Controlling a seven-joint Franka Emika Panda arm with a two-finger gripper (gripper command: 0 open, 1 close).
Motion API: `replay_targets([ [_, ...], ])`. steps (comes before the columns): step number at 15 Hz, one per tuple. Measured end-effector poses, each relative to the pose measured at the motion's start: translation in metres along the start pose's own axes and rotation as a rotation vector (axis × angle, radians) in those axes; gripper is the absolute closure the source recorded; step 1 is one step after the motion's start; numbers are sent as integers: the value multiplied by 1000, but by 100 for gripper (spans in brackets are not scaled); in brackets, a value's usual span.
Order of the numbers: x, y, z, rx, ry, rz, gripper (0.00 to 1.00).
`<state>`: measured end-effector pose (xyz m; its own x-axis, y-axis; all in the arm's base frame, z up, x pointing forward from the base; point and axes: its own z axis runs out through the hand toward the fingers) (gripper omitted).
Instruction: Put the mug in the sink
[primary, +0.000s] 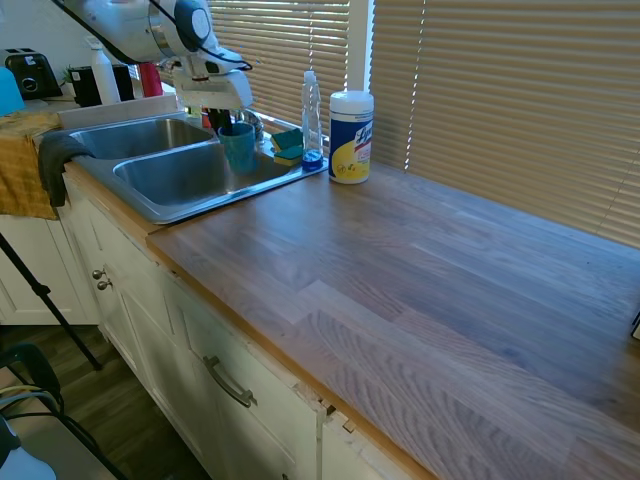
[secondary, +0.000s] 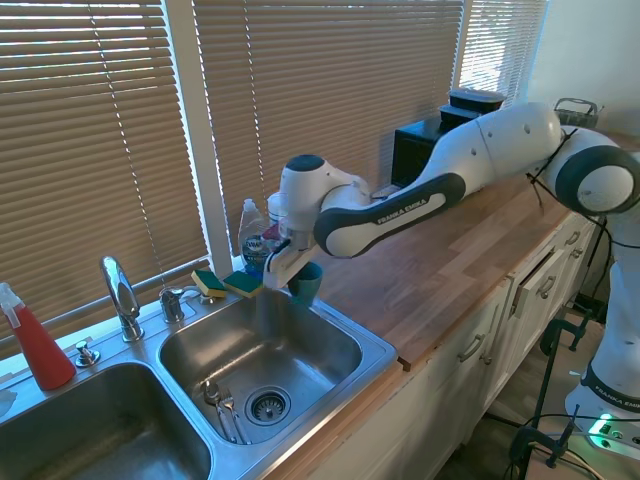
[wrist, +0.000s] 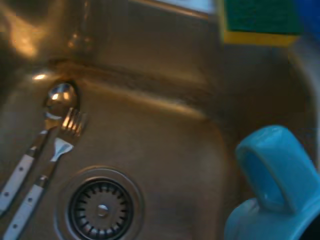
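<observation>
Item: mug (secondary: 305, 283), teal, pinched at the rim by my gripper (secondary: 288, 270), hung just under it above the sink (secondary: 345, 385) basin. Spoon (wrist: 59, 97), fork (wrist: 70, 125) and drain (wrist: 101, 207) lay below.

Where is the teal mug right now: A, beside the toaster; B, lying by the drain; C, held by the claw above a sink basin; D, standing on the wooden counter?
C: the claw grips the mug in the air over the basin of the sink that holds cutlery.
</observation>
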<state>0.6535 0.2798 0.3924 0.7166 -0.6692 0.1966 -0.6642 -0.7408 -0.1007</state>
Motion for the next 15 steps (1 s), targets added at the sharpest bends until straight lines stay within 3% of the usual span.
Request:
replay_targets([
  [7, -2, -42, 112, -80, -65, 26, 100],
  [15, -11, -51, 192, -127, -120, 48, 100],
])
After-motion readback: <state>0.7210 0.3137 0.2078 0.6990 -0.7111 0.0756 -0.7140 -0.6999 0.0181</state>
